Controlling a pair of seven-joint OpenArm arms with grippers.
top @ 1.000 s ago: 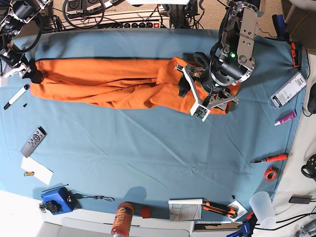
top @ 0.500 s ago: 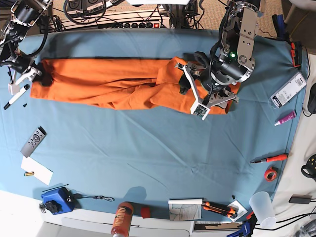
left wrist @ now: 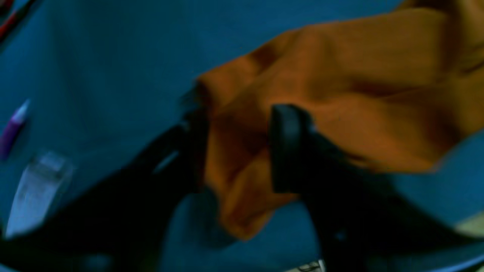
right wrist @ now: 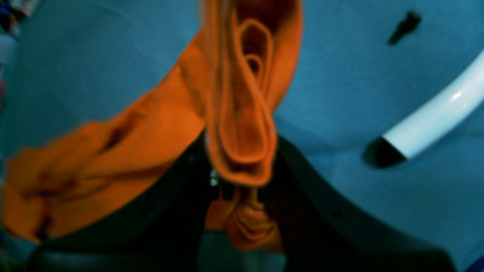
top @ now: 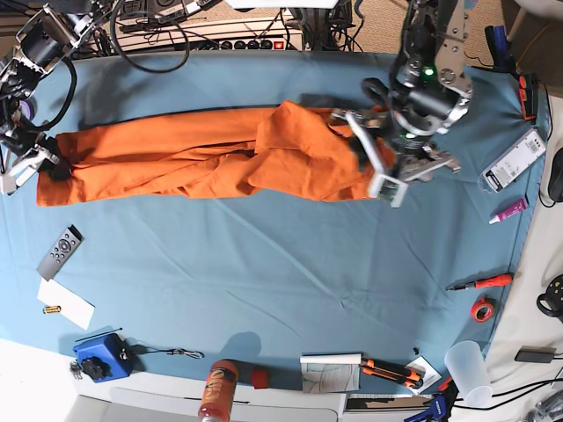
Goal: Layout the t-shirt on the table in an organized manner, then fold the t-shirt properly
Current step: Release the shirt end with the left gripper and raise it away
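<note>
1. Left wrist view: the left gripper (left wrist: 238,151) is empty, its two dark fingers open above the orange t-shirt (left wrist: 340,94); the picture is blurred. A purple marker (left wrist: 13,126) and a clear packet (left wrist: 34,192) lie close together on the teal cloth of the table (left wrist: 113,56).
2. Right wrist view: the right gripper (right wrist: 242,177) is clenched on a bunched hem of the t-shirt (right wrist: 242,124), the folds squeezed between the black fingers (right wrist: 181,189). One white marker with a black cap (right wrist: 435,121) lies beside it, and a small dark screw (right wrist: 404,22) farther off, both on the table (right wrist: 359,68).
3. Base view: the t-shirt (top: 202,154) lies stretched in a long band across the far half of the table (top: 264,281), one arm at each end. The left gripper's (top: 378,158) arm and camera bracket cover the shirt's end on that side.
4. Along the near and side edges, well clear of the shirt: one remote (top: 60,251), one white paper slip (top: 66,303), one blue box (top: 103,356), one orange-capped bottle (top: 218,391), one red screwdriver (top: 479,283), one tape roll (top: 481,309), one plastic cup (top: 468,371).
5. Cables and a power strip (top: 246,41) run behind the table's far edge.
</note>
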